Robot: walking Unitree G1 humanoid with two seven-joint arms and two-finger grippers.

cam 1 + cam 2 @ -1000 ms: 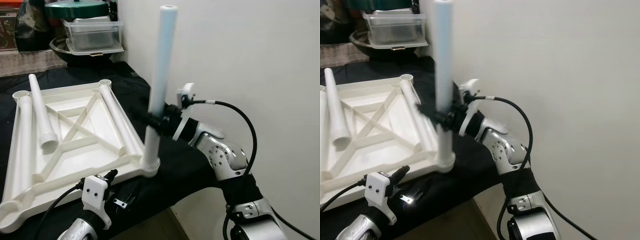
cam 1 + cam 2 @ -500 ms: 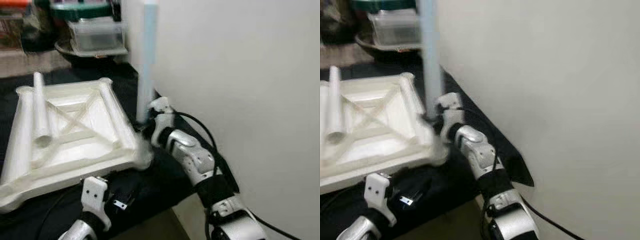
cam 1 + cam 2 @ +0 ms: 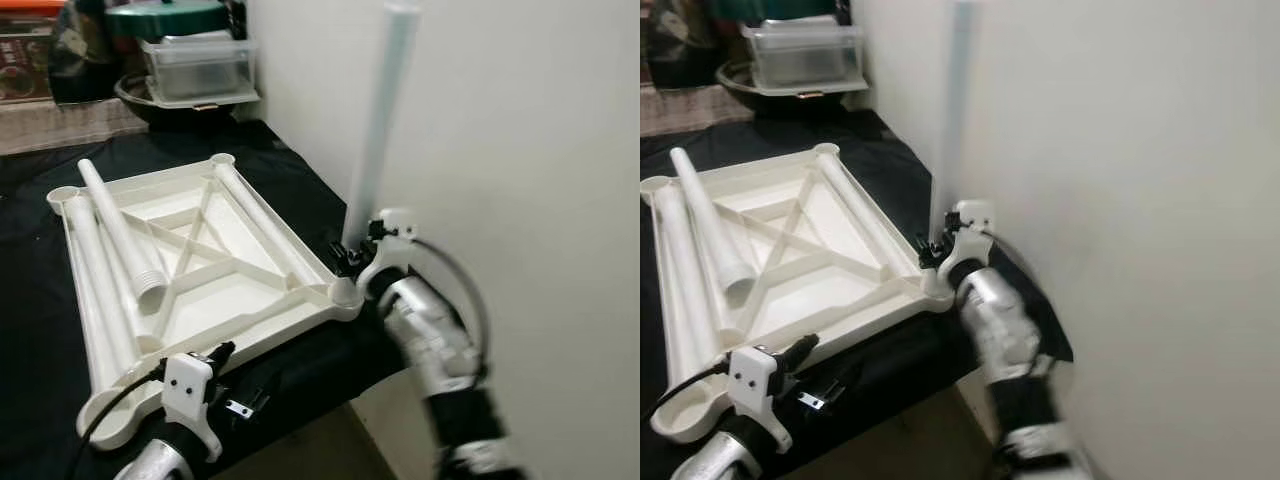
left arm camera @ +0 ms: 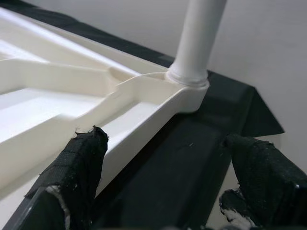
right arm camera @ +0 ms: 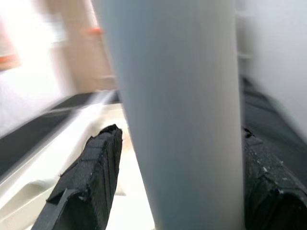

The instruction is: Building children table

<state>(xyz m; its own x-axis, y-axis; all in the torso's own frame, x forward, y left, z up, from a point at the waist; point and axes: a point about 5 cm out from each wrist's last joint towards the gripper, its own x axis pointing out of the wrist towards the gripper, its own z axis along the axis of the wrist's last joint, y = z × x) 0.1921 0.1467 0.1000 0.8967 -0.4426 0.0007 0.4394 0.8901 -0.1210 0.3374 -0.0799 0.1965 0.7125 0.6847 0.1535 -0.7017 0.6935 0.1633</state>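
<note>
The white table top (image 3: 235,265) lies upside down on a black cloth. A white table leg (image 3: 378,120) stands upright in its near right corner socket (image 4: 189,88). My right gripper (image 3: 350,255) is open around the table leg just above the socket, one black finger (image 5: 98,167) on each side. Another loose leg (image 3: 118,230) lies across the frame's left part, threaded end toward me. My left gripper (image 4: 168,158) hovers open over the cloth, just short of the near rim, with nothing between its fingers.
A white wall (image 3: 530,150) rises close behind the upright leg. At the back stand a clear plastic container (image 3: 198,65), a dark bowl (image 3: 135,95) and a green lid (image 3: 165,18). The cloth's front edge (image 3: 310,395) drops off near my left arm.
The camera has shifted. My right gripper has slid down the upright leg from its lower middle to just above the socket, and the arm is blurred with motion. The left gripper stays put.
</note>
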